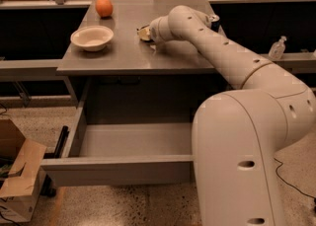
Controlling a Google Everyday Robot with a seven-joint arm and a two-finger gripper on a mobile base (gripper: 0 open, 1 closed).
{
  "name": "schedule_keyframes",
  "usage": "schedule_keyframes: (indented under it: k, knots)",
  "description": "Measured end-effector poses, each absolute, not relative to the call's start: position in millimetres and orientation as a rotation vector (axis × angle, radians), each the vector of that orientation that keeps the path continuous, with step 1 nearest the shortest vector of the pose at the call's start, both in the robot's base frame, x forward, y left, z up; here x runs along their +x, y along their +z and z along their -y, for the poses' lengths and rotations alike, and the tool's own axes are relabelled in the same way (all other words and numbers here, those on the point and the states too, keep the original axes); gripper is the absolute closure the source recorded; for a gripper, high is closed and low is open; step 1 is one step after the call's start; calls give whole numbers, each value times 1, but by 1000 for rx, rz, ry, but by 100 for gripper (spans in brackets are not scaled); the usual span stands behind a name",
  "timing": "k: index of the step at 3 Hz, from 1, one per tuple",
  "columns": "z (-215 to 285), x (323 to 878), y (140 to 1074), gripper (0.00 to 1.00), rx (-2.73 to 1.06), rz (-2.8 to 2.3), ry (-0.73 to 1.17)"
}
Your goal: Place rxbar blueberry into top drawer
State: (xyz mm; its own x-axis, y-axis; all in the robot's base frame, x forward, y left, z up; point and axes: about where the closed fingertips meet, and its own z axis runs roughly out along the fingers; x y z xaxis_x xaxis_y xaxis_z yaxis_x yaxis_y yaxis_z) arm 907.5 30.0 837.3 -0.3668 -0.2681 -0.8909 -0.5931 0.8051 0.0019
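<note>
The top drawer (pixel 116 169) is pulled out below the grey table (pixel 123 55); what shows of its inside is bare. My arm reaches over the tabletop, and the gripper (pixel 146 33) is low over the table's middle, to the right of the bowl. Only a small yellowish and dark shape shows past the wrist. I can't make out the rxbar blueberry; I cannot tell whether it lies under the gripper.
A white bowl (pixel 92 38) and an orange (pixel 103 7) sit on the table's left part. A dark can top (pixel 214 19) peeks out behind my arm. A cardboard box (pixel 17 180) stands on the floor at left. A clear bottle (pixel 277 49) stands at right.
</note>
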Motion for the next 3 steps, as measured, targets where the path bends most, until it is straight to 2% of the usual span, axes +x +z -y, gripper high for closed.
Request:
schedule_keyframes:
  k: [3]
  knots:
    - [-33,907,834,0,-647,-1966,400]
